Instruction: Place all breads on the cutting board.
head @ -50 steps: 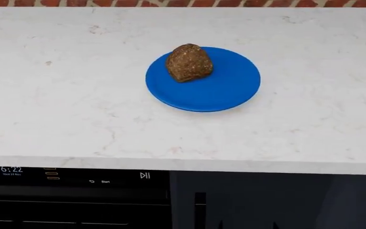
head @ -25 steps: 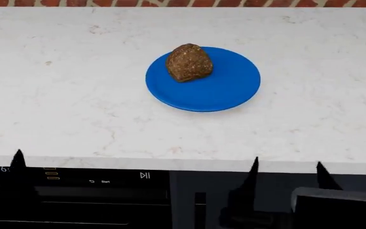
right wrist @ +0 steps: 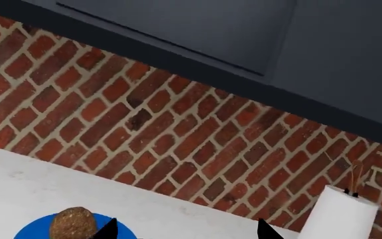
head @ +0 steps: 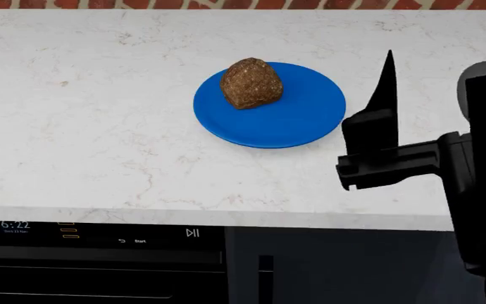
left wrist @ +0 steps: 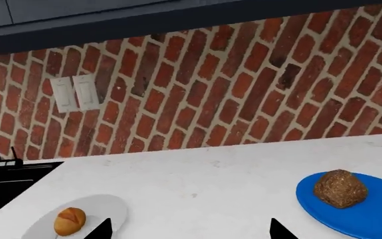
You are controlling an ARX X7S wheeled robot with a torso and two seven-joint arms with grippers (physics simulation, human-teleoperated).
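Countertop: white marble, spans the whole head view; brick backsplash behind it. No cutting board shows in any view, so the drop-off site is unlocated; judged: it must be found before either roll can be delivered.

Right arm: fills the 3 to 5 o'clock edge of the head view, raised above the counter front. Right gripper: one dark finger points toward 12 o'clock, just beside the plate's 3 o'clock rim and apart from it. The second finger is hidden in the head view; the right wrist view shows two tips spread with nothing between them, so released and empty. Judged: staged here as an approach to the nearer roll.

Blue plate: centre of the head view. It is only a support, not the goal.

Pale plate: seen only from the left wrist camera, well apart from the blue plate, near a dark sink edge.

Dark roll: lumpy, sits on the blue plate toward its 10 o'clock rim, untouched.

Golden roll: on the pale plate, untouched.

Left gripper: two tips visible, spread, empty; it is held well above the counter's level.
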